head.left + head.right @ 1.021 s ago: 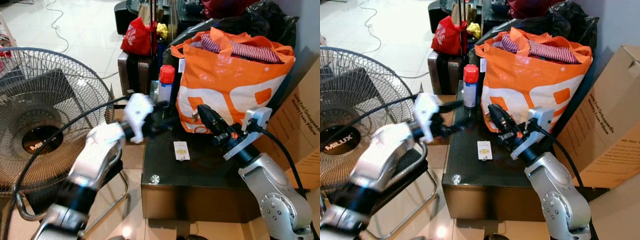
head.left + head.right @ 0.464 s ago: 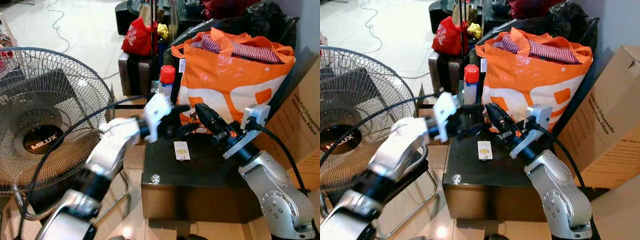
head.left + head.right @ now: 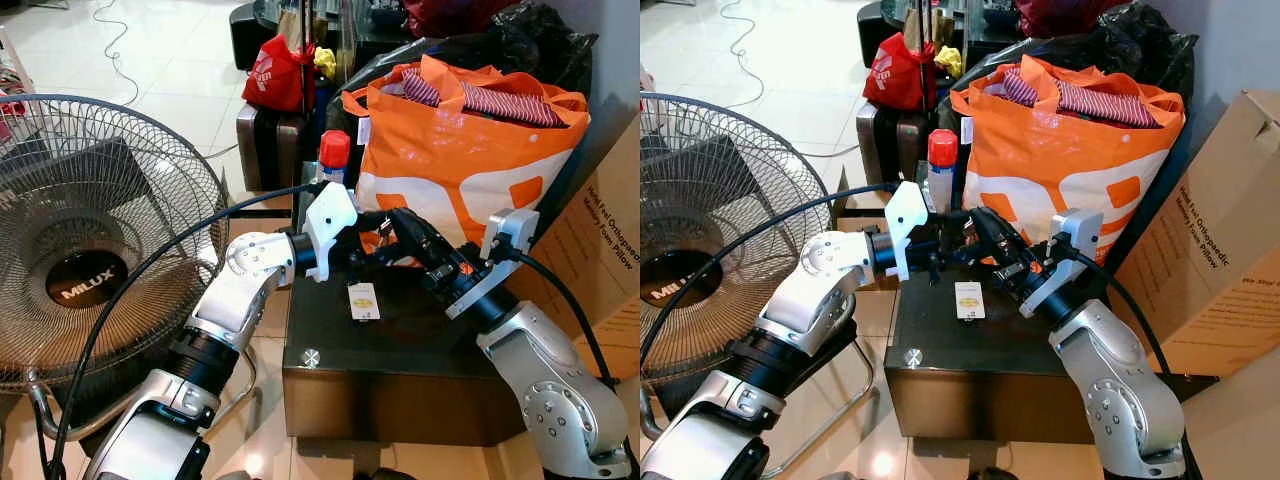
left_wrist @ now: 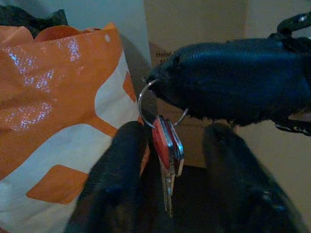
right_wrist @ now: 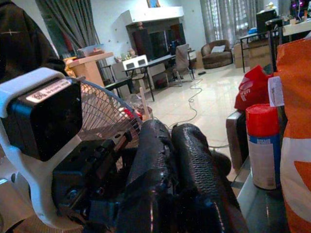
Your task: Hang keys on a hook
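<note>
A bunch of keys with a red head hangs from a metal ring. My right gripper is shut on that ring, above the dark low table in front of the orange bag. My left gripper has come right up to it and stands open, one black finger on each side of the hanging keys, not touching them. In the eye views the two grippers meet tip to tip, the left gripper coming from the left. The right wrist view has its two fingers pressed together.
A white and yellow card lies on the table under the grippers. A red-capped spray can stands at the table's back left. A large floor fan stands to the left, a cardboard box to the right.
My left arm has swung right and forward until its open fingers flank the keys at the right gripper's tip. The right arm has barely moved.
</note>
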Motion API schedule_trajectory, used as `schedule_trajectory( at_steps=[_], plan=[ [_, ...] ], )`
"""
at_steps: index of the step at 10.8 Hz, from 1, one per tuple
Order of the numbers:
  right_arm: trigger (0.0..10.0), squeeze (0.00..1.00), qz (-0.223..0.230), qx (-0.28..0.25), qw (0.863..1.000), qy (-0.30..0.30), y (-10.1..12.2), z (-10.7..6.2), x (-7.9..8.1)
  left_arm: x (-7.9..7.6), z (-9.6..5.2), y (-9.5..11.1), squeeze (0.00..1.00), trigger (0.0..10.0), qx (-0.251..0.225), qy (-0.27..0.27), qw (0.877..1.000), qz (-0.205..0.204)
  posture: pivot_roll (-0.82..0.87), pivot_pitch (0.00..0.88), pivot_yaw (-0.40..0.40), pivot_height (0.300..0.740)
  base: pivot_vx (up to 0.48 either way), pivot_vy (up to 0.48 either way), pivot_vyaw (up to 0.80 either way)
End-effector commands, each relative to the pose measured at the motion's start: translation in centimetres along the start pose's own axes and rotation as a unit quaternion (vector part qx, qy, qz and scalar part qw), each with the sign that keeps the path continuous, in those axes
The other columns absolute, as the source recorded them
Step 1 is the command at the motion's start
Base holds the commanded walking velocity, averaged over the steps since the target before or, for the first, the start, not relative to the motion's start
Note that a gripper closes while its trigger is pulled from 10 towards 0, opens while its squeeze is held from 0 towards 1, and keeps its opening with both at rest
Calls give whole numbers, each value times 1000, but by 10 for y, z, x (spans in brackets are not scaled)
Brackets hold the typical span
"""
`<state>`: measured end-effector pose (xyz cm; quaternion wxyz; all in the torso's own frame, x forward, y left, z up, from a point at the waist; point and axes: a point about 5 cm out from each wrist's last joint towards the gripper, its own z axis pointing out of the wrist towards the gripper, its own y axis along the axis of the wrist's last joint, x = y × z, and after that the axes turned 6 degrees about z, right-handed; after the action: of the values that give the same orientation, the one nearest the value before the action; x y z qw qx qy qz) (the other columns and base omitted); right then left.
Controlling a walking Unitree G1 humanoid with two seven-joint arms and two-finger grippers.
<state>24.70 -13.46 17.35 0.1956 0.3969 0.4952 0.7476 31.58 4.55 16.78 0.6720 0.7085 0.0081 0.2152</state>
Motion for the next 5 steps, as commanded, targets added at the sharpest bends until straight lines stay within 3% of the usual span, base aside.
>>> schedule_trajectory(
  at_steps=[1, 5],
  plan=[
    [0, 0, -9, -12, 1000, 19, 9, 2, 6, 1, 2, 3, 0, 0, -2, -5, 1000, 8, -121, 0, -27, 740, 0, 0, 0],
    [0, 0, -7, -10, 1000, 24, 8, 2, 7, 1, 7, 5, 0, 0, -11, -13, 1000, 13, -122, 0, -25, 740, 0, 0, 0]
  ],
)
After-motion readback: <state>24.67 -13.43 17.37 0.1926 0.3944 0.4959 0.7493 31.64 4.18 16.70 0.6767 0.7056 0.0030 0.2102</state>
